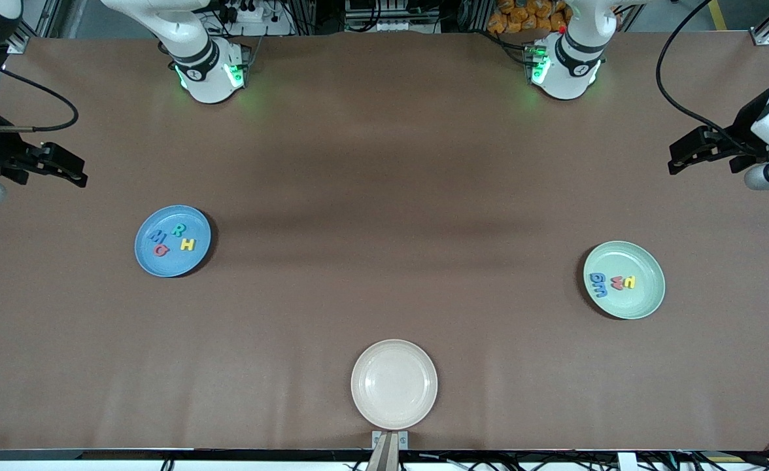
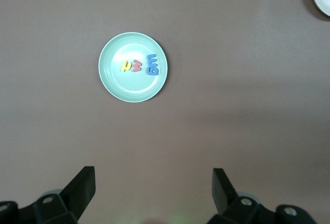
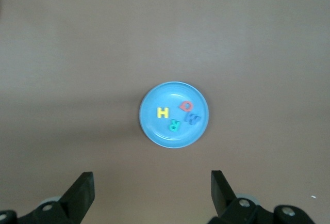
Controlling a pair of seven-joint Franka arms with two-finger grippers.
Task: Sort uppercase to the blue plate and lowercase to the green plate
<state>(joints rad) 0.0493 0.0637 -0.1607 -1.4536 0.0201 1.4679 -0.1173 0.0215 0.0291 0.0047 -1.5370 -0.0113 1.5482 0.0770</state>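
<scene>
The blue plate [image 1: 175,265] lies toward the right arm's end of the table. In it are the uppercase letters: green R [image 1: 178,229], yellow H [image 1: 188,244], red Q [image 1: 161,250], blue M [image 1: 157,236]. The green plate [image 1: 633,307] lies toward the left arm's end and holds the lowercase letters: two blue ones [image 1: 598,285], a red one [image 1: 616,282], a yellow one [image 1: 628,282]. My right gripper [image 1: 76,173] hangs open and empty over bare table, high above the blue plate [image 3: 154,131]. My left gripper [image 1: 677,161] is likewise open and empty, looking down on the green plate [image 2: 121,84].
A cream plate [image 1: 394,405] with nothing in it sits near the table's front edge, midway between the two arms' ends. Brown table surface stretches between the plates. Both arm bases stand along the edge farthest from the front camera.
</scene>
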